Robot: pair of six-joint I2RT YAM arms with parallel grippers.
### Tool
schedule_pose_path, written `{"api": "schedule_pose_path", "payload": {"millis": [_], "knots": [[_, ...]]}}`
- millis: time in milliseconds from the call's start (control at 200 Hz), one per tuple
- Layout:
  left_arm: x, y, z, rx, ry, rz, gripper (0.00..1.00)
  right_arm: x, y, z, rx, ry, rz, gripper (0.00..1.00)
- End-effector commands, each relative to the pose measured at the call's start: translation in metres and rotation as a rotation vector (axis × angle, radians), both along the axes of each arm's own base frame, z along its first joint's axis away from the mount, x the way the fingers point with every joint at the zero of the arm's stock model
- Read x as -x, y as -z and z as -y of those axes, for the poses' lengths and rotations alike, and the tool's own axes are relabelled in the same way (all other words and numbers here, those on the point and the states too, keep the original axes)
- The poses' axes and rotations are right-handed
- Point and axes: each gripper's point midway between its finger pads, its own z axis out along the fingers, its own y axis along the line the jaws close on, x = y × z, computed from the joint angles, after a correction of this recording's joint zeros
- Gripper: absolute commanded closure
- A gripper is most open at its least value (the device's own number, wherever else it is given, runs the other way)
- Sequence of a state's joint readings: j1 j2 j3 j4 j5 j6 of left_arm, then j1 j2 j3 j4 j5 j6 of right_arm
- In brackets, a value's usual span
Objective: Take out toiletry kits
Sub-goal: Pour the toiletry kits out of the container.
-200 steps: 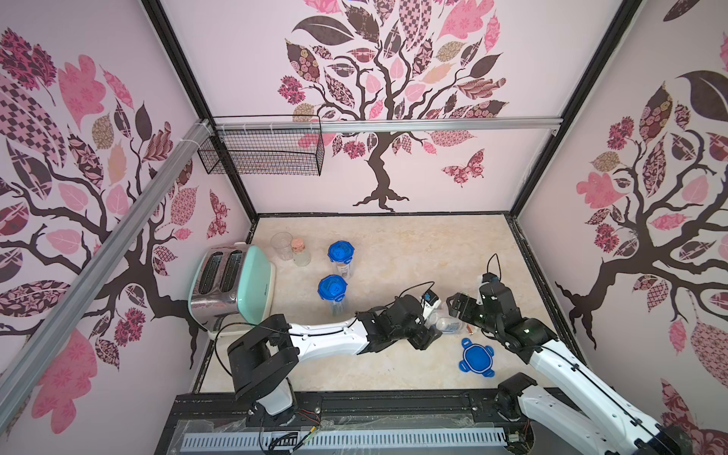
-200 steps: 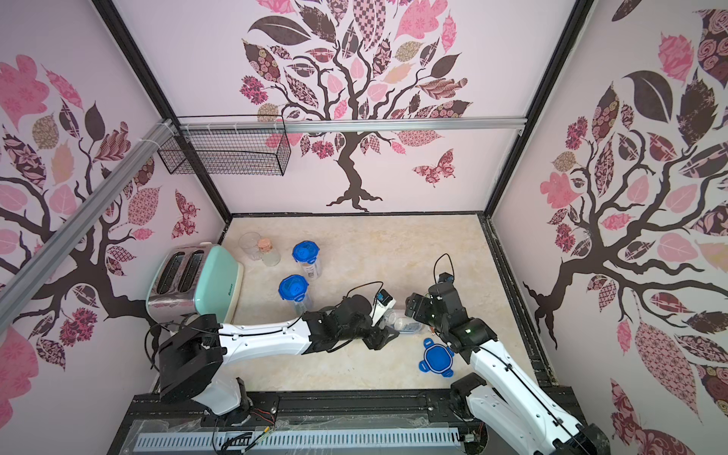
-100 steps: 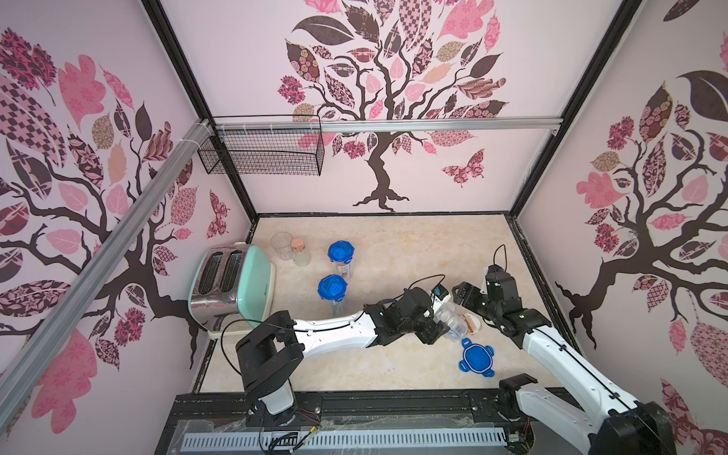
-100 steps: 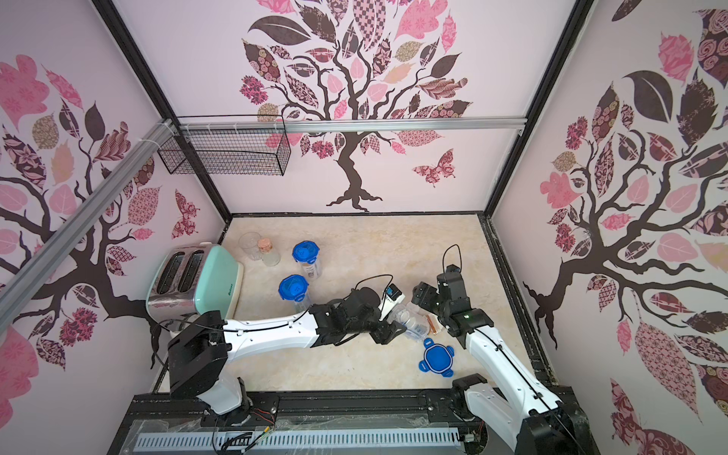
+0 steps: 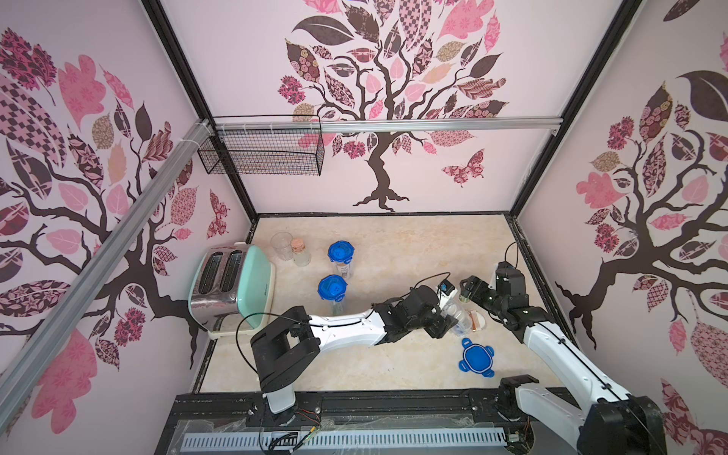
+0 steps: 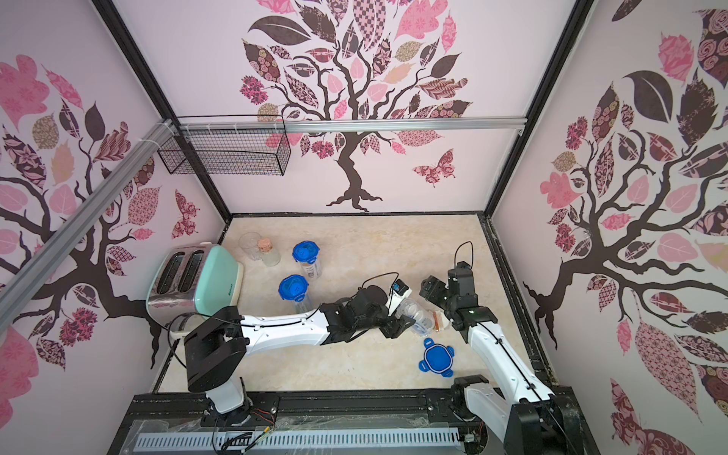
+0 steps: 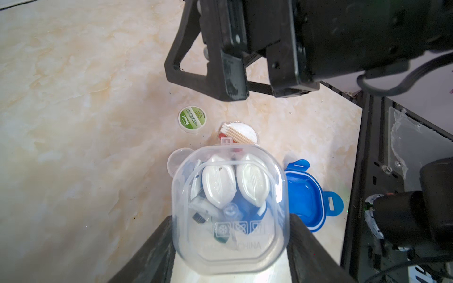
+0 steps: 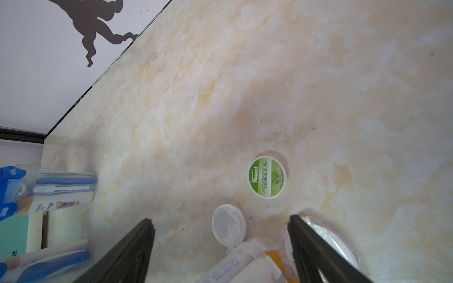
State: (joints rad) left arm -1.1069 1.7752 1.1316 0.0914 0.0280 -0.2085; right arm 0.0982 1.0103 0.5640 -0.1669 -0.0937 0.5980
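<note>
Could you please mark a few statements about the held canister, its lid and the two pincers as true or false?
1. The left pincer grips a clear canister. True.
2. The blue lid is clipped onto that canister. False: it lies off on the table.
3. A green-topped round tub lies on the table outside the canister. True.
4. The right pincer is shut on a toothbrush. False: it is open and holds nothing.
5. Two lidded canisters stand near the toaster. True.
</note>
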Motion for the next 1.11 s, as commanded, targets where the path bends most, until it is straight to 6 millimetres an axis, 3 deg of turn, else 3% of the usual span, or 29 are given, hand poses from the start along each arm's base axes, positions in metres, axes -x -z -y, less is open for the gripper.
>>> {"api": "schedule_pose_path", "payload": {"millis": [0,160,425,1100], "knots": [[-0.018,-0.004,0.007,0.027,-0.034,0.04,1.0,-0.011,-0.017,0.003,0.0,0.004,0.064,0.11],[-0.024,-0.005,0.019,0.036,-0.028,0.042,1.0,-0.018,-0.021,0.01,0.01,0.038,0.11,0.11],[-0.029,-0.005,0.03,0.049,-0.022,0.04,1.0,-0.019,-0.022,0.004,-0.023,0.017,0.176,0.11],[-0.011,-0.032,-0.003,0.042,-0.019,0.023,1.0,-0.013,-0.023,0.006,-0.036,0.031,0.222,0.1]]}}
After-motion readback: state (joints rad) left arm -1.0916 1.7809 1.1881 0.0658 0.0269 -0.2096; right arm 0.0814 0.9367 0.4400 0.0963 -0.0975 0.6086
